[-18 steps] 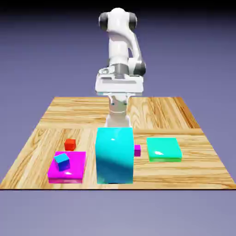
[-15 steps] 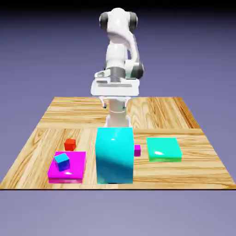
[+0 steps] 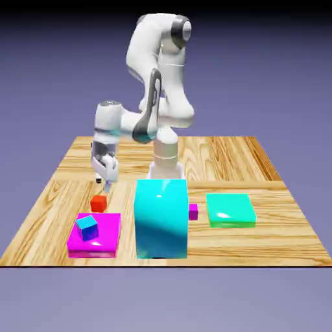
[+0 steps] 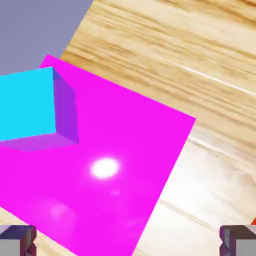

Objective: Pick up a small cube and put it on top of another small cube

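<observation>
Just below the fingertips of the gripper (image 3: pixel 104 184) sits the small red cube (image 3: pixel 98 203) on the wooden table (image 3: pixel 259 162) — apart from the fingers, not between them, with a sliver of bare wood showing between cube and tips in the exterior view. The fingers stand released, spread wide with nothing in their grasp; in the hand view the two grey fingertips (image 4: pixel 17 240) show far apart at the bottom corners, and only a tiny red sliver of the cube peeks in at the right edge, just above the right tip. Filling the space ahead of the fingers in that view is the flat magenta slab (image 4: pixel 110 165), with the small blue cube (image 4: pixel 30 107) resting on it. In the exterior view the slab lies just beyond the red cube on the near side — the blue cube sits tilted on top. Well off to the exterior view's right of the fingers stand the big cyan block (image 3: pixel 161 217), a small magenta cube (image 3: pixel 192 211) beside it, and a flat green slab (image 3: pixel 229 209).
</observation>
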Motion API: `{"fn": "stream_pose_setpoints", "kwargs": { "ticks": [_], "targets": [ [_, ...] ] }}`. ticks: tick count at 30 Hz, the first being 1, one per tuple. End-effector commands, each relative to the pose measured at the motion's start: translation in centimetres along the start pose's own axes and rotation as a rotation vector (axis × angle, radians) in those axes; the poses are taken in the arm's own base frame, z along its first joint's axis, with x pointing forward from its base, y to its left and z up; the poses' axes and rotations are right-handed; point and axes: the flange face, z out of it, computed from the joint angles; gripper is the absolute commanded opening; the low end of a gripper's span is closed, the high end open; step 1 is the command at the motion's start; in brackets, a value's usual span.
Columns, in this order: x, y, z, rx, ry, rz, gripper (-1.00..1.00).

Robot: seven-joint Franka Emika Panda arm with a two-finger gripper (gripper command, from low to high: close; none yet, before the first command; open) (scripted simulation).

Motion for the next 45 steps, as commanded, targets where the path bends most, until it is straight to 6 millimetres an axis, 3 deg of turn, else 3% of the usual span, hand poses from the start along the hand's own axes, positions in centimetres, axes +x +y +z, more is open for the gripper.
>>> {"fn": "stream_pose_setpoints", "kwargs": {
  "ticks": [1,6,7,15,16,17,24,26,32,38,43,45],
  "targets": [
    [1.3,0.7,0.9,-0.032,0.001,0.073,0.0],
    [6.9,4.9,5.0,-0.187,0.005,0.424,0.0],
    [6.9,4.9,5.0,-0.187,0.005,0.424,0.0],
    [6.7,6.2,11.9,-0.187,0.005,0.424,0.0],
    [6.7,6.2,11.9,-0.187,0.005,0.424,-1.0],
    [6.7,6.2,11.9,-0.187,0.005,0.424,-1.0],
    [6.9,5.0,5.7,-0.187,0.005,0.424,-1.0],
    [6.9,4.9,5.0,-0.187,0.005,0.424,-1.0],
    [3.7,-3.7,3.1,-0.189,0.0,0.376,-1.0],
    [-1.3,-11.4,0.1,-0.19,-0.003,0.332,-1.0],
    [-6.5,-16.7,-3.3,-0.189,-0.005,0.3,-1.0],
    [-7.2,-17.3,-3.7,-0.189,-0.005,0.296,-1.0]
  ]
}}
